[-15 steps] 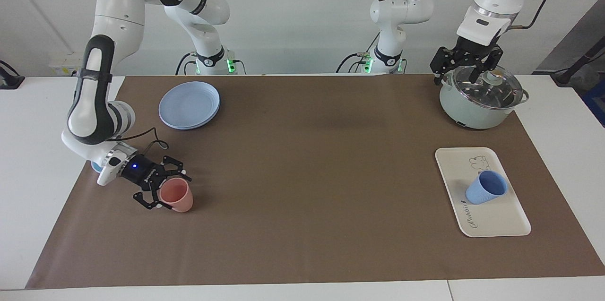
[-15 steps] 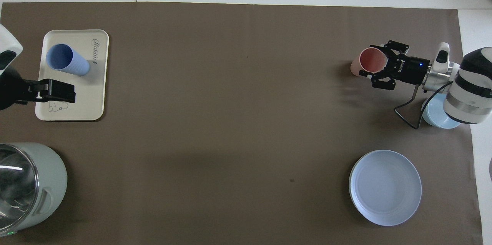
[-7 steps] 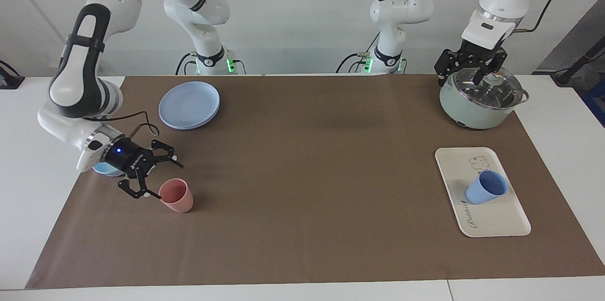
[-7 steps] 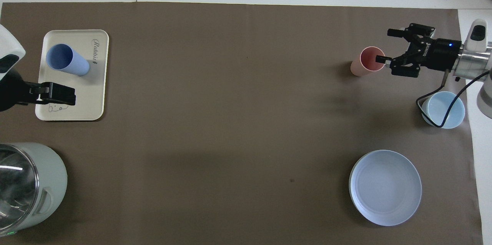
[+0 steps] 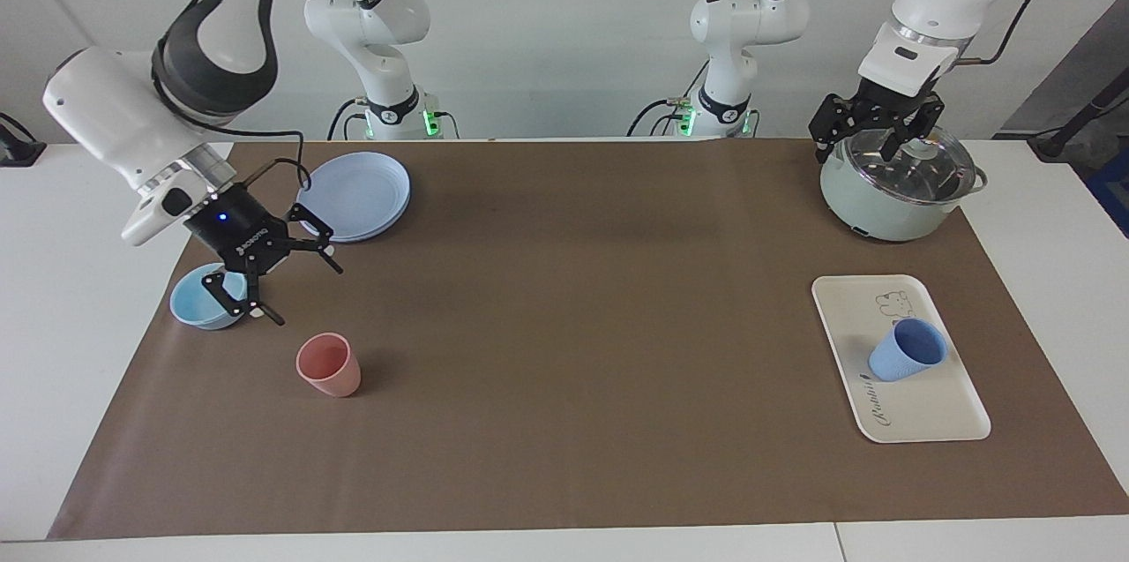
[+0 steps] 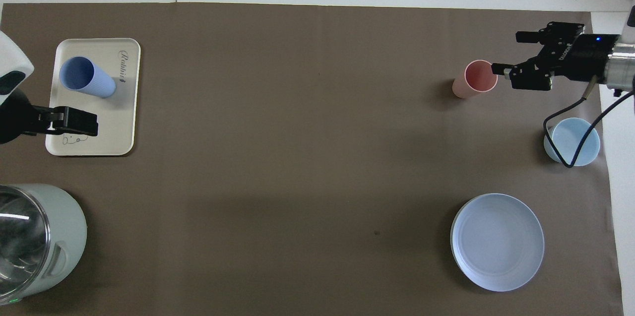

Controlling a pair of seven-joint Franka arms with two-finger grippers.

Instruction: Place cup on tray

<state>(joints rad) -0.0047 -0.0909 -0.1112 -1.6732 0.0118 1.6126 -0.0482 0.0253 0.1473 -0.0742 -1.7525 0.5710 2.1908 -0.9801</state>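
At right of the facing view, the cup [image 5: 908,350] on the tray [image 5: 926,421] looks light, stiff, best gripped across its rim; both grippers, left [image 5: 876,128] and right [image 5: 282,280], hang spread wide and empty.

From overhead I lose part of the pale green lidded pot [image 6: 34,241] past the frame's edge; my left gripper [image 6: 74,122] hides the cream tray's [image 6: 126,107] bear drawing.

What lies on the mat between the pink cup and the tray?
Nothing: between the pink cup and the tray the brown mat is bare, as both views show.
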